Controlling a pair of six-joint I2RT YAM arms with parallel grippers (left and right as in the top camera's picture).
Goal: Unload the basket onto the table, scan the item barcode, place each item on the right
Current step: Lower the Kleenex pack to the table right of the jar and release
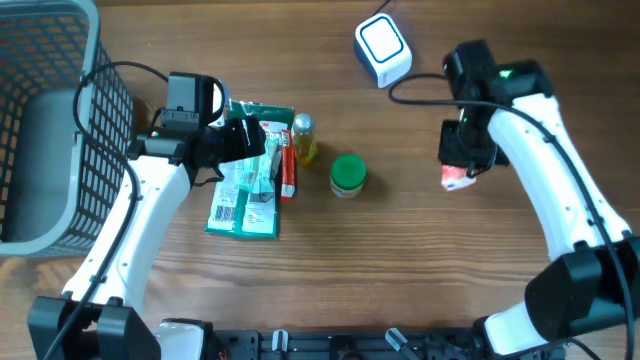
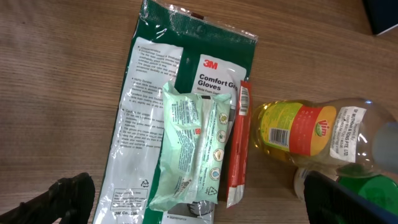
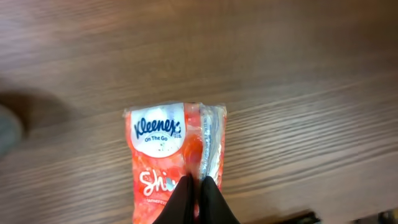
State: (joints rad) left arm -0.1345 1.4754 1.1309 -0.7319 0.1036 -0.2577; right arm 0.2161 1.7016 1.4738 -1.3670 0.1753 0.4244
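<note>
Kleenex pack [image 3: 165,143] was clamped in the right gripper [image 3: 198,182]; scanner [image 1: 383,47] was noted near, farther out, leftward.

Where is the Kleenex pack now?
The Kleenex pack is at the right of the overhead view, held in the jaws of the right gripper, right of the green-lidded jar and below the white scanner.

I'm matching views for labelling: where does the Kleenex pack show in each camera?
Overhead: Kleenex pack, right of centre.
Left wrist: not in it.
Right wrist: lower centre, gripped by the right pincer.
Shared landmark: that pincer, shut on the pack in both views that show it.
</note>
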